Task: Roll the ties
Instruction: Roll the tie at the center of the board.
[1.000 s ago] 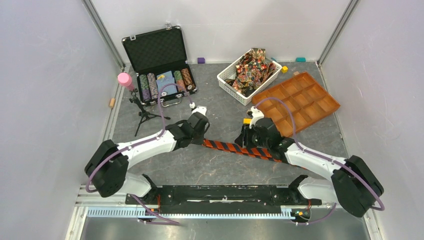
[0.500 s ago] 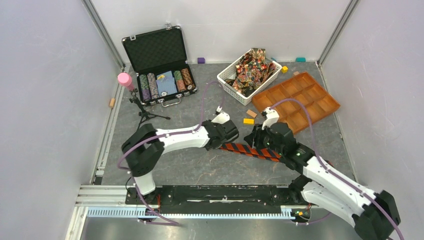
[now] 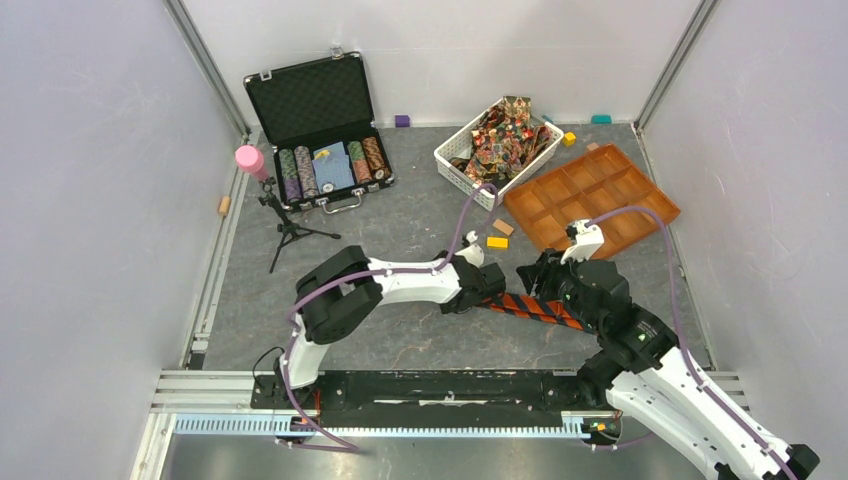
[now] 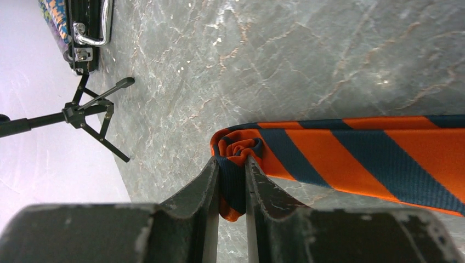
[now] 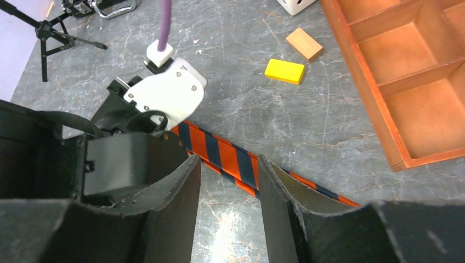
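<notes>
On the grey marbled table [image 3: 400, 230], the orange-and-dark striped tie [image 4: 356, 159] lies flat, left jaws clamped on its coiled end, apparently to turn the roll, right jaws apart above its length, gripping nothing.

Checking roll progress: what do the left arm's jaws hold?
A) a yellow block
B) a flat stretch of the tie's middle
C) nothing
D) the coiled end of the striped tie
D: in the left wrist view the jaws pinch the small coil at the end of the striped tie.
</notes>
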Controlling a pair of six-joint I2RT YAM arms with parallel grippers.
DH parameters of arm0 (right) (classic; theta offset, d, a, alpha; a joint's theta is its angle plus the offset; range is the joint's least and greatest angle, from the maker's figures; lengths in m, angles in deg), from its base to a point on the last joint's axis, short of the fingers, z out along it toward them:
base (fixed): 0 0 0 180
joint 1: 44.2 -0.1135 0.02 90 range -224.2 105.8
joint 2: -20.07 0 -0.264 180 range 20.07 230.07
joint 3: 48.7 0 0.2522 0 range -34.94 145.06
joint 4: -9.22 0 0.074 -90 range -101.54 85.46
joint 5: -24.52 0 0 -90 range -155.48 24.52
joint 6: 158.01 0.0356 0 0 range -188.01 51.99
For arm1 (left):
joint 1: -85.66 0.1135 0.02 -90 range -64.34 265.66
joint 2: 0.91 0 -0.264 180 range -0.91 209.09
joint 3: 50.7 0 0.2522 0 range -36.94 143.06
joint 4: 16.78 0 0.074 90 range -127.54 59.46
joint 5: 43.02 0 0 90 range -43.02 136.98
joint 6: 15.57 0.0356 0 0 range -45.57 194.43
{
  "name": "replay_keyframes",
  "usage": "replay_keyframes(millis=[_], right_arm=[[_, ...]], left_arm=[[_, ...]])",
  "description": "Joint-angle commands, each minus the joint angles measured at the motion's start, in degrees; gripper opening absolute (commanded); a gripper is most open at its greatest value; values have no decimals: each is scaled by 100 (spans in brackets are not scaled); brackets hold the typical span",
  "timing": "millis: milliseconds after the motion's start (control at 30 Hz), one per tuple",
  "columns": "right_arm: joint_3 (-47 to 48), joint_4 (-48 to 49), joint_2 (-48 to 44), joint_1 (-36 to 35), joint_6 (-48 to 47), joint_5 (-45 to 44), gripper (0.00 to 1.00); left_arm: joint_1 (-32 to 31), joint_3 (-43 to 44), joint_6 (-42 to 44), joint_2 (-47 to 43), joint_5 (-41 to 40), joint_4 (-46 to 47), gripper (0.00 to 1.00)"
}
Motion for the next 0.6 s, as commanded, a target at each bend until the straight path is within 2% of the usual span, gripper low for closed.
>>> replay_keyframes(millis=[0, 167, 567], right_arm=[[215, -312, -68, 12, -104, -350, 49], [80, -317, -131, 13, -55, -327, 49], [168, -409, -192, 12, -82, -343, 50]], left_arm=[[-151, 405, -35, 313, -255, -257, 8], [-252, 661, -50, 590, -250, -386, 12], [-409, 848, -224, 652, 68, -400, 40]])
